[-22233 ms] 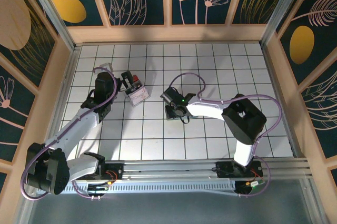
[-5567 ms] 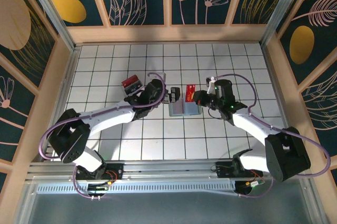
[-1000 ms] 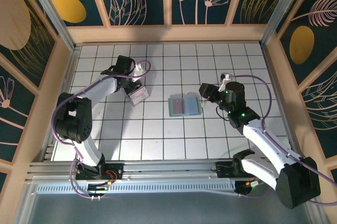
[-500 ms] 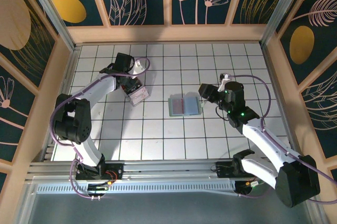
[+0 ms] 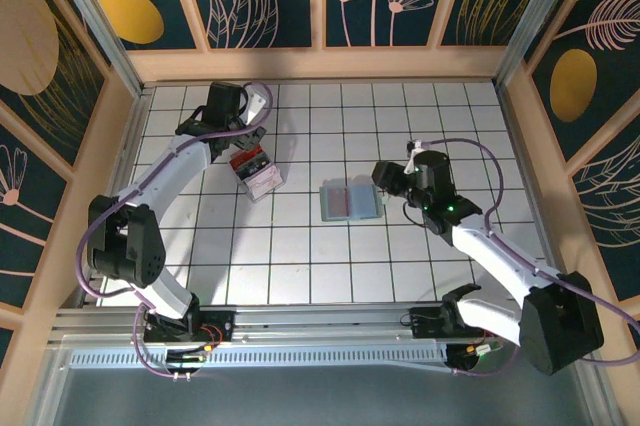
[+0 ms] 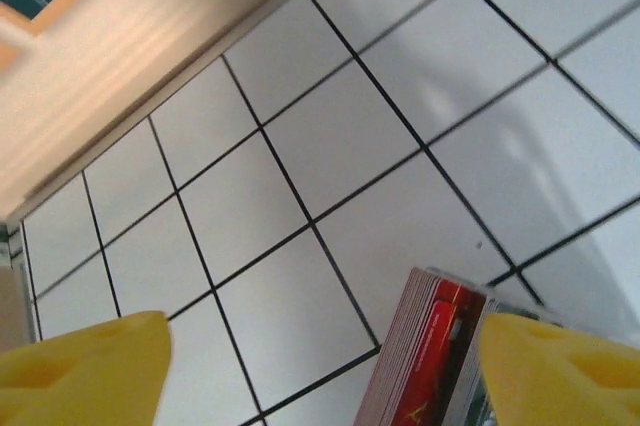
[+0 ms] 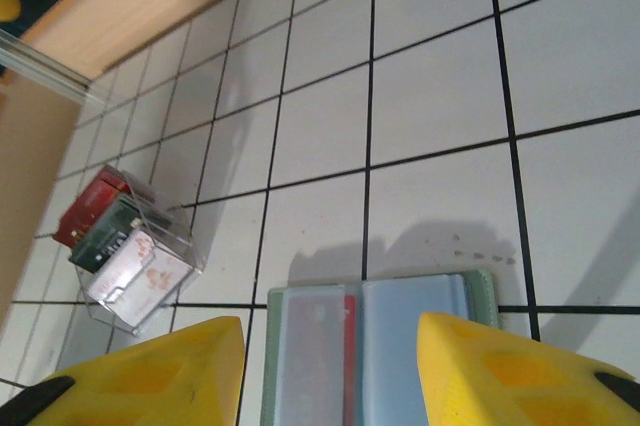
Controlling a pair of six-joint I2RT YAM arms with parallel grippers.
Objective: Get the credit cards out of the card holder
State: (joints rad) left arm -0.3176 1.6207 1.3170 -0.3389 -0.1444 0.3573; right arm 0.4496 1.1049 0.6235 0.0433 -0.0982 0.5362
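From the top camera you've got the pale grey-green soft plastic folding card holder (image 5: pixel 350 199) lying open and flat around the middle of the frame, on the white tabletop with black grid lines (image 5: pixel 300 256). There's a pinkish patch showing in its left panel. Your right gripper (image 5: pixel 384 178) sits just off the holder's right edge. Over in the upper left, your left gripper (image 5: pixel 241 139) hangs just above a small clear plastic box (image 5: pixel 257 175) with red-and-white contents. That box stands well apart from the holder.

Left wrist cam: the two yellow fingertips (image 6: pixel 85 366) sit in the bottom corners, spread really wide with nothing clamped between them. The box's red-and-white stack (image 6: pixel 425 356) pokes up from the bottom edge, nearer the right-hand fingertip.

Right wrist cam: yellow fingers (image 7: pixel 150 371) in the lower corners, partway apart and holding nothing. The holder (image 7: pixel 415 331) lies open at bottom centre, between them in the frame. You can't tell from here whether they touch it. A whitish credit card with a red stripe (image 7: pixel 315 346) sits in its left pocket, and the right pocket looks plain bluish. The clear box (image 7: pixel 130 246) is off at the left edge.
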